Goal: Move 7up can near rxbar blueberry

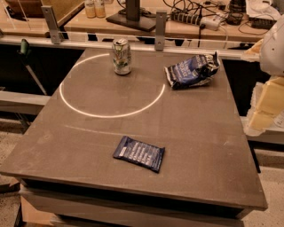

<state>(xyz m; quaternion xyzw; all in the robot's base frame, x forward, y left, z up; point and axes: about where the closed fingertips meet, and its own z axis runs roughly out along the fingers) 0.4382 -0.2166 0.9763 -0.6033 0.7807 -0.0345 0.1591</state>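
The 7up can (121,56) stands upright at the far left-middle of the brown table (199,133), just inside a ring of light. The rxbar blueberry (139,153), a flat dark blue wrapper with white text, lies near the front edge. The two are far apart, with most of the table's depth between them. My gripper (265,108) shows as a pale cream shape at the right edge of the view, beyond the table's right side and well away from both things. It holds nothing that I can see.
A crumpled dark blue-and-white chip bag (191,71) lies at the far right of the table. A metal rail with posts (159,30) runs behind the table. Beyond it a desk holds cables, a power strip (191,17) and bottles (95,8).
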